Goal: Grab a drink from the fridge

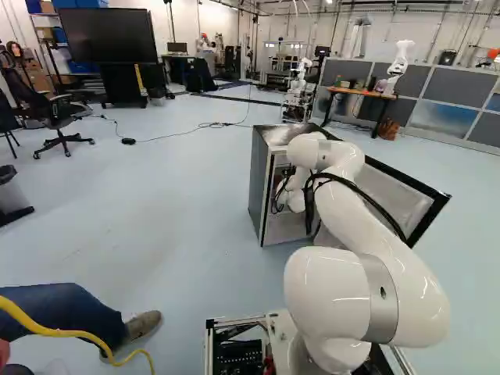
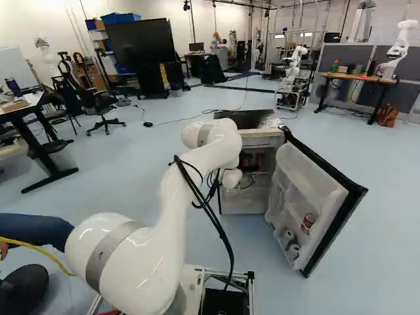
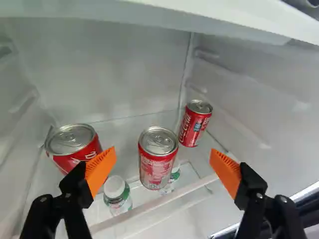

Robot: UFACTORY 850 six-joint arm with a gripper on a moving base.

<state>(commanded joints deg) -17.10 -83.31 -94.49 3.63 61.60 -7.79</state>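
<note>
1. Ahead of the arm's base, at about twelve o'clock, a boxy fridge (image 1: 263, 187) with a brushed-looking metal side is seen; its black-edged door (image 2: 338, 190), lined in moulded pale plastic, is swung open towards one o'clock.
2. Inside the fridge, the gripper (image 3: 163, 155) is held wide apart – its orange, finely ribbed pads (image 3: 101, 169) are angled towards each other.
3. At twelve o'clock from the gripper, beyond the gap, a glossy red cylindrical can (image 3: 155, 167) is stood upright, its silver lid dished.
4. At eleven o'clock, a broader red can (image 3: 72, 144) is partly covered by one finger.
5. At one o'clock, near the wall corner, a slim red can (image 3: 195, 124) is placed.
6. Between the broader can and the middle one, a clear bottle (image 3: 118, 200) is seen – round white cap, green band.
</note>
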